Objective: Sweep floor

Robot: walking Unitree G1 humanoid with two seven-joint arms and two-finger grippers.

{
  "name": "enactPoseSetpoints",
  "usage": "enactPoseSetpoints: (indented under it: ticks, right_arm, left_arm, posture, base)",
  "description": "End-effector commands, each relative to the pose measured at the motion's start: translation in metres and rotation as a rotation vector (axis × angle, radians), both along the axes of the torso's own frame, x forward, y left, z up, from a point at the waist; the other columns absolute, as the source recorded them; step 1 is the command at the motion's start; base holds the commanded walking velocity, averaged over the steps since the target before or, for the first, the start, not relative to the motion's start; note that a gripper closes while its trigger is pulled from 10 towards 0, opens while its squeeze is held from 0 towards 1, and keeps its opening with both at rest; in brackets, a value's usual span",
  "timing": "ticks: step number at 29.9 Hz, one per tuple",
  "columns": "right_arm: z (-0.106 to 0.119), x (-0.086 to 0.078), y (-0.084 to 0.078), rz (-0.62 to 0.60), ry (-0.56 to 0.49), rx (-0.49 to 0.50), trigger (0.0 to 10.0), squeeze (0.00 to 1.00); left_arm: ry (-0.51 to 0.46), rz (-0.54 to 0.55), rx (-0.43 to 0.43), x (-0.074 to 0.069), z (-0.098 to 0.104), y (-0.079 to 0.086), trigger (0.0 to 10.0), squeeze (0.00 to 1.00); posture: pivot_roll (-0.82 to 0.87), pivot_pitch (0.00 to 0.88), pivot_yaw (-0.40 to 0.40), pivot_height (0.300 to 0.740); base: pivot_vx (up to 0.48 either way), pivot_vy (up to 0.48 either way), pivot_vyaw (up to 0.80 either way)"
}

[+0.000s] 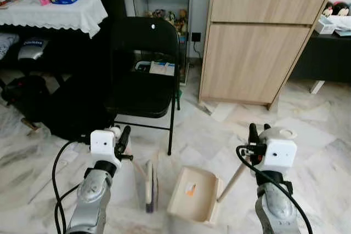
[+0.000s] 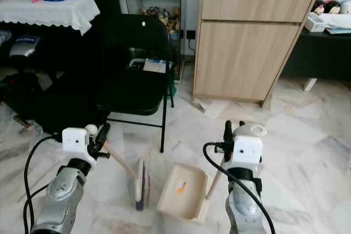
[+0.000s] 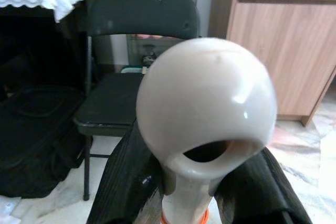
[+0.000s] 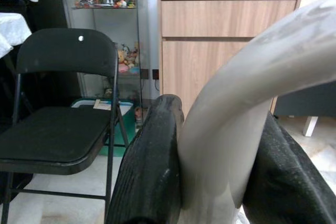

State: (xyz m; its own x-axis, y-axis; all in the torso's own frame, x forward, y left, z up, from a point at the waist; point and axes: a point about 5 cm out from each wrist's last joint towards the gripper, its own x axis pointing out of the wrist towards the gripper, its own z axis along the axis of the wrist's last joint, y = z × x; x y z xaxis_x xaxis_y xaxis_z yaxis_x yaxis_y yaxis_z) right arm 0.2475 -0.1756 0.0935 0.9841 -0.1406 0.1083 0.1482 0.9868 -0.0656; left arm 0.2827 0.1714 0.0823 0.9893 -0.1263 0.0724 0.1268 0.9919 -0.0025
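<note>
A small broom lies low on the marble floor, its head between my two arms and its pale handle rising to my left gripper. That gripper is shut on the handle; the left wrist view shows the handle's rounded white end between the black fingers. A beige dustpan rests on the floor just right of the broom head, its open mouth toward it. Its long pale handle slants up to my right gripper, which is shut on it.
A black folding chair stands straight ahead, with a black bag on the floor to its left. A wooden cabinet is at the right back. A table with a white cloth is at the far left.
</note>
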Motion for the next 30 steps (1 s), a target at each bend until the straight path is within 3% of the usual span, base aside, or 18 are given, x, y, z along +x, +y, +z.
enactPoseSetpoints:
  ticks: [1,30]
  right_arm:
    - [0.005,0.003,0.0,0.002,-0.024,0.0,10.0,0.0]
    - [-0.01,0.005,-0.003,0.025,-0.01,0.008,10.0,0.0]
  left_arm:
    - [-0.026,0.017,0.005,0.003,0.007,0.006,10.0,0.0]
    - [-0.023,0.025,0.016,0.003,0.007,0.009,10.0,0.0]
  posture:
    - [-0.06,0.0,0.048,0.74]
    - [-0.06,0.0,0.046,0.74]
  base:
    - [0.0,0.435,0.0]
    - [0.0,0.476,0.0]
